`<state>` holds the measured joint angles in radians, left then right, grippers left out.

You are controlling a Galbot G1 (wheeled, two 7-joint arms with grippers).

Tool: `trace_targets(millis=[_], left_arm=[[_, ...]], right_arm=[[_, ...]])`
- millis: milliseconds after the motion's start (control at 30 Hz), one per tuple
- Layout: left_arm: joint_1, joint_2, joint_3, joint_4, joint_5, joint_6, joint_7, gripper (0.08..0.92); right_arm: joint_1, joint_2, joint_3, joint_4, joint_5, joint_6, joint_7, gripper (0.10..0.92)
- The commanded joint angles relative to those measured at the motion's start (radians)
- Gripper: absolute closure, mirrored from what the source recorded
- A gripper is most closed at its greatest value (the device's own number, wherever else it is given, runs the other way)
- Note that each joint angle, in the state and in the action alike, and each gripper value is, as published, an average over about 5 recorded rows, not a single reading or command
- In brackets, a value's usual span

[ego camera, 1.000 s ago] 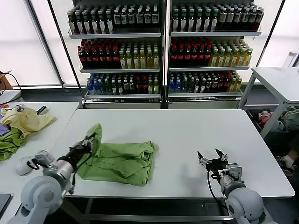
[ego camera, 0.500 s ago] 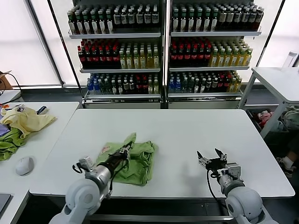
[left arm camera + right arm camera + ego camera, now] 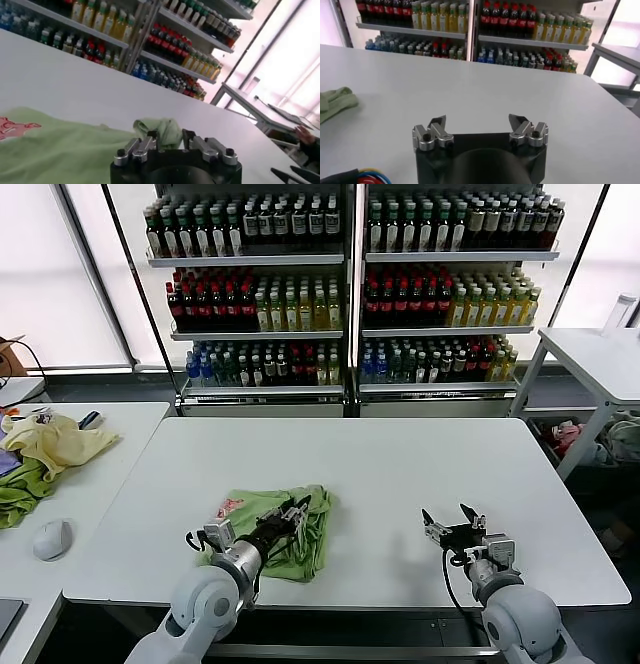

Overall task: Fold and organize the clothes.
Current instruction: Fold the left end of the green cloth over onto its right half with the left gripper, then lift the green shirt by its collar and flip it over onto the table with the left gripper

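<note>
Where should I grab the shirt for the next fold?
Probably the bunched edge of the shirt on the robot's right, where the cloth stands in a raised ridge. Come from that open side of the table, low. The left end effector already sits over it.

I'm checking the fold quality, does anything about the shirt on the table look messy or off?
Yes. The green polo shirt is a lumpy, uneven bundle rather than a flat fold: its edges are ragged, and a wad of fabric bunches up at the left gripper. The red-and-white print peeks out at one corner.
</note>
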<state>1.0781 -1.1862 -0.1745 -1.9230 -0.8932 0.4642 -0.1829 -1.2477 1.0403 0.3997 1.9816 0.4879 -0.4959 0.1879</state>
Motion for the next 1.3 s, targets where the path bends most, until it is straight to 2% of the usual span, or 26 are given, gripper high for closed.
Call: trace_targets(millis=[33,133,233,433,900,1300], left_arm=[[0.084,0.048,-0.087,-0.147,-0.019,-0.007,0.092,0.507],[0.118,0.086,-0.192,-0.153,-0.048,-0.019,0.09,0.421],[0.142,0.124,-0.277,-0.103,-0.001,-0.048,0.073,0.334],[0.146,0.165,-0.323,0.04,0.139,-0.093,0.051,0.194],[0.124,0.121,-0.251,0.163,0.203,-0.078,0.043,0.177],[0.154,0.113,-0.247,0.125,0.12,-0.023,0.09,0.177]], right_arm=[[0.005,0.004,-0.005,-0.002,-0.001,0.0,0.0,0.203],[0.01,0.008,-0.007,-0.003,-0.001,0.0,0.0,0.203],[0.012,0.012,-0.008,-0.004,-0.001,0.001,0.0,0.203],[0.016,0.014,-0.011,-0.007,-0.002,0.001,0.001,0.203],[0.009,0.015,0.001,0.004,-0.004,-0.001,0.003,0.203],[0.003,0.018,0.006,0.019,-0.005,-0.004,0.005,0.203]])
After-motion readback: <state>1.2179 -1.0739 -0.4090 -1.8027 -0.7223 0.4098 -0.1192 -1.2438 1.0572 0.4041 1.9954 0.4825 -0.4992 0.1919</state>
